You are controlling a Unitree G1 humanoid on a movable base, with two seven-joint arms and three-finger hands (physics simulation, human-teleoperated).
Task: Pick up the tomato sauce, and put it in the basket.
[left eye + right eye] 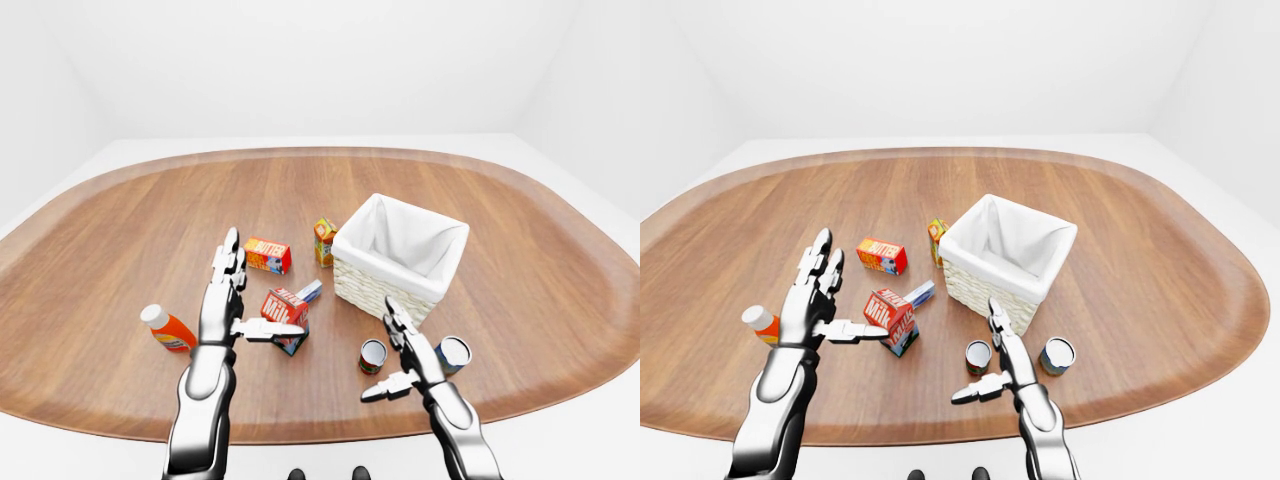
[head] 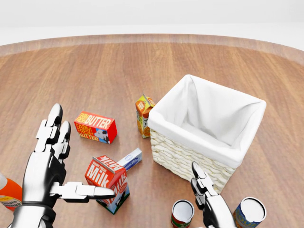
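1. The tomato sauce is, as far as you can judge, the small red-labelled can standing upright on the bench, near the lower side of the basket but apart from it — its label is too small to read.
2. A second can with a blue label stands just to the right of it; your right hand hangs between the two, so be sure which one you close on.
3. That right hand holds nothing: its fingers are spread, thumb out to the left, and it does not touch the red can.
4. Your left hand is likewise open — fingers up, thumb pointing at the milk carton — and can stay out of this.
5. Expect the can to be rigid, smooth-sided and fairly dense; it should not crush, but it may slip or tip if struck near its rim.
6. Take it round the middle of the side wall, thumb opposite the fingers, with the hand level.
7. The basket is open-topped and cloth-lined; lift clear of its near rim, then lower the can inside.
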